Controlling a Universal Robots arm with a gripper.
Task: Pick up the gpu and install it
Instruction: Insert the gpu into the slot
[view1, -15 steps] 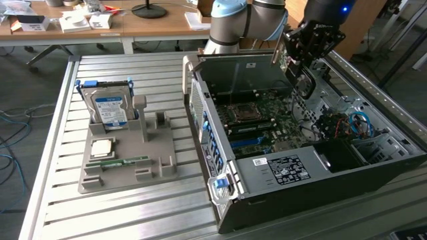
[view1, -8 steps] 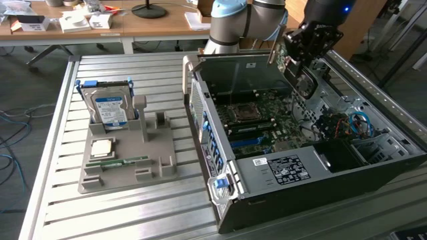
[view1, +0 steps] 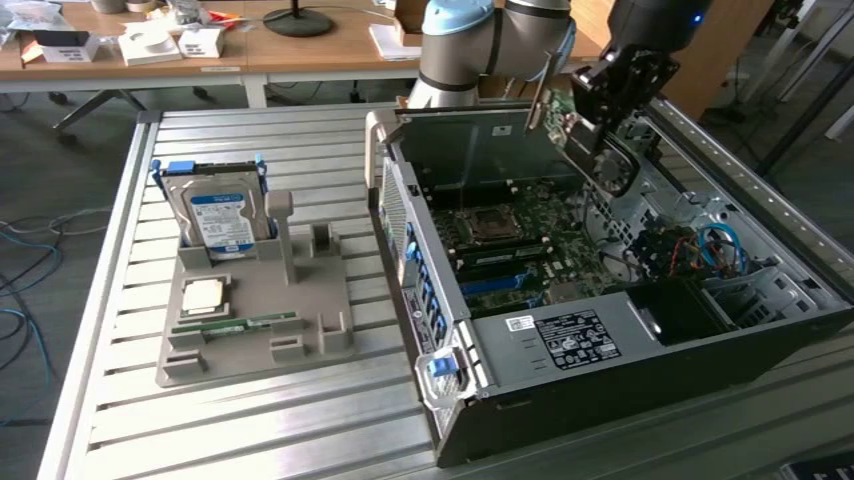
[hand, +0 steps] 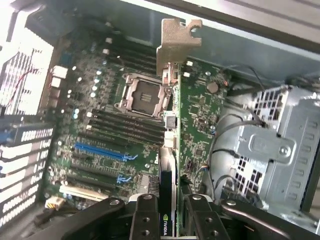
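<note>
The gpu (view1: 597, 160) hangs on edge over the far right part of the open computer case (view1: 561, 340), above the motherboard (view1: 521, 240). My gripper (view1: 611, 95) is shut on it from above. In the wrist view the gpu (hand: 170, 145) runs edge-on away from my gripper (hand: 169, 222), its silver bracket (hand: 177, 42) at the far end. One black finger (hand: 145, 215) presses each side of the card. Beneath it lie the motherboard (hand: 115, 125), the CPU socket (hand: 142, 95) and blue slots (hand: 100, 150).
A grey holder (view1: 254, 340) on the slatted table at the exterior view's left carries a blue-labelled hard drive (view1: 220, 220), a CPU chip (view1: 203, 293) and a green RAM stick (view1: 234, 325). A metal drive cage (hand: 280, 145) and cables stand beside the card.
</note>
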